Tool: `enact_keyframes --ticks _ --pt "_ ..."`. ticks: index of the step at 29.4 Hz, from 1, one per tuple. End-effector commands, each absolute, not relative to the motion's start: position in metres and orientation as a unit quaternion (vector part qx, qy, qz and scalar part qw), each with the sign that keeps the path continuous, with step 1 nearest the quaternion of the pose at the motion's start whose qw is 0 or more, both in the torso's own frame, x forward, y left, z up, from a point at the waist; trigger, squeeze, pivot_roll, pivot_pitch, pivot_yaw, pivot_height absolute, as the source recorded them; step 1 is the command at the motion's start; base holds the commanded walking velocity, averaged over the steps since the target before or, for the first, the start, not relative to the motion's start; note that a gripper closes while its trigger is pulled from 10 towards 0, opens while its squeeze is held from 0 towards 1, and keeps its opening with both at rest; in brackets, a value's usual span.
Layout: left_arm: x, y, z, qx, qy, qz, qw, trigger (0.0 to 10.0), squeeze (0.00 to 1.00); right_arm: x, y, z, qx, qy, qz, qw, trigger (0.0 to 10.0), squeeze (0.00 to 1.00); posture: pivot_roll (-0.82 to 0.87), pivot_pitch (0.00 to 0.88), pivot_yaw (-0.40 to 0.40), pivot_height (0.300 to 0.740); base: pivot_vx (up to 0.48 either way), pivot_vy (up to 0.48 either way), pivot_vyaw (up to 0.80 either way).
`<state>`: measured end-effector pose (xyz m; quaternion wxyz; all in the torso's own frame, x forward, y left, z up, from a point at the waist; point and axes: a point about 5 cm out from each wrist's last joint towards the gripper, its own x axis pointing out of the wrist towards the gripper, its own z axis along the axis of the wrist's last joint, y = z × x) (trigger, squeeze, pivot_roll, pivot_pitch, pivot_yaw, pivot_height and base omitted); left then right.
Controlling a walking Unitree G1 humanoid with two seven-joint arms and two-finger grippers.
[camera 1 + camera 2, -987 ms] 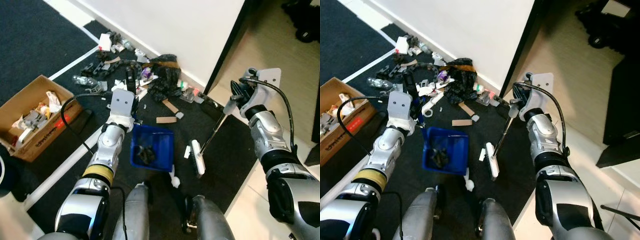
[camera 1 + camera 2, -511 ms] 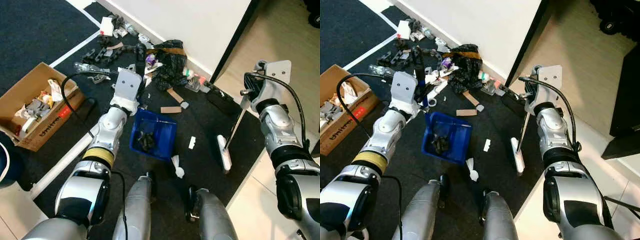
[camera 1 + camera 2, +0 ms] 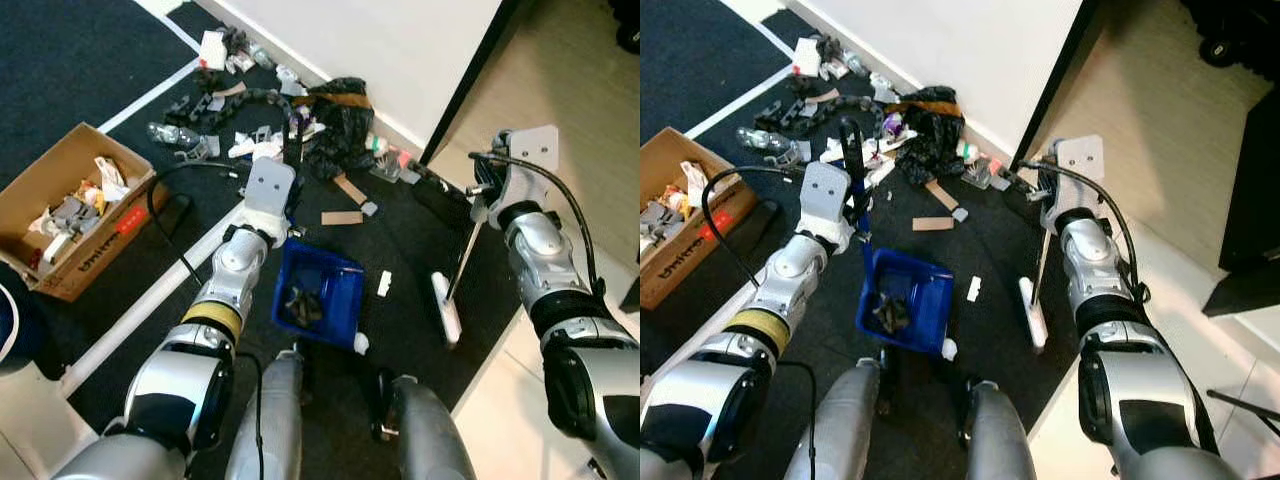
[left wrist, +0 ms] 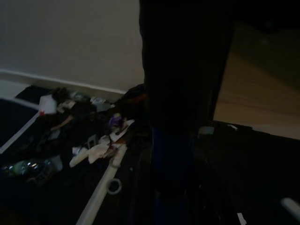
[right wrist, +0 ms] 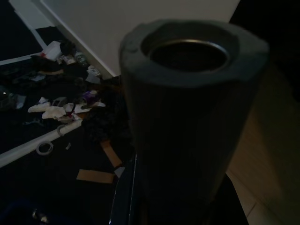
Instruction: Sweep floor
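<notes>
The left gripper clamps the blue dustpan's handle; the right gripper grips the broom, whose hollow handle end shows in its wrist view.

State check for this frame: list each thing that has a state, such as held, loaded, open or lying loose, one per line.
Blue dustpan: held by its handle in the left gripper, debris inside.
Broom: held by the right gripper, head on the dark carpet.
Cardboard box: open, holding trash.
Cardboard strip: lying loose on the carpet.
White scrap: loose, between dustpan and broom head.
Litter pile: unswept, along the wall.
</notes>
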<state>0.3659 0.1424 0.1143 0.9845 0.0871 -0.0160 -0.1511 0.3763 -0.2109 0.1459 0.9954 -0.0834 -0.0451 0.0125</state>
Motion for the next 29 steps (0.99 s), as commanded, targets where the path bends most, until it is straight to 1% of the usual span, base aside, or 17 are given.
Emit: enact_keyframes --ticks 1,2,3,4,5,8,10,11,15,21,29 --pt "0.368 0.147 0.12 0.08 -0.031 -0.139 0.987 10.0 0.0 0.377 -0.214 0.148 -0.081 -0.051 0.002 0.995 10.0 0.0 0.08 0.143 -0.024 0.74 0.0 0.0 0.0" --pt "0.368 0.147 0.12 0.08 -0.031 -0.139 0.987 10.0 0.0 0.377 -0.214 0.148 -0.081 -0.051 0.002 0.995 10.0 0.0 0.08 0.143 -0.024 0.74 0.0 0.0 0.0" --pt "0.368 0.153 0.121 0.08 -0.032 -0.13 0.988 10.0 0.0 0.376 -0.215 0.148 -0.079 -0.051 -0.002 0.996 10.0 0.0 0.08 0.1 -0.02 0.74 0.0 0.0 0.0" --pt "0.368 0.161 0.122 0.082 -0.035 -0.12 0.989 10.0 0.0 0.375 -0.218 0.148 -0.076 -0.051 -0.008 0.996 10.0 0.0 0.09 0.086 -0.02 0.74 0.0 0.0 0.0" --pt "0.368 0.161 0.122 0.082 -0.035 -0.12 0.989 10.0 0.0 0.375 -0.218 0.148 -0.076 -0.051 -0.008 0.996 10.0 0.0 0.09 0.086 -0.02 0.74 0.0 0.0 0.0" --pt "0.368 0.182 0.127 0.087 -0.04 -0.093 0.991 10.0 0.0 0.372 -0.226 0.144 -0.072 -0.048 -0.026 0.996 10.0 0.0 0.1 0.04 -0.022 0.74 0.0 0.0 0.0" --pt "0.368 0.185 0.128 0.086 -0.041 -0.087 0.992 10.0 0.0 0.371 -0.228 0.143 -0.072 -0.046 -0.029 0.996 10.0 0.0 0.1 0.04 -0.022 0.74 0.0 0.0 0.0" --pt "0.369 0.189 0.129 0.08 -0.041 -0.081 0.993 10.0 0.0 0.371 -0.229 0.141 -0.072 -0.044 -0.033 0.996 10.0 0.0 0.11 0.019 -0.019 0.74 0.0 0.0 0.0" --pt "0.367 0.192 0.125 0.073 -0.033 -0.079 0.994 10.0 0.0 0.368 -0.234 0.139 -0.071 -0.043 -0.045 0.996 10.0 0.0 0.11 0.005 -0.012 0.74 0.0 0.0 0.0" --pt "0.358 0.187 0.104 0.062 -0.004 -0.096 0.993 10.0 0.0 0.363 -0.244 0.136 -0.065 -0.043 -0.071 0.994 10.0 0.0 0.1 0.0 0.001 0.74 0.089 0.0 0.0" --pt "0.354 0.187 0.096 0.057 0.009 -0.101 0.993 10.0 0.0 0.359 -0.253 0.133 -0.062 -0.044 -0.087 0.993 10.0 0.0 0.1 0.0 0.011 0.74 0.322 0.0 0.0"
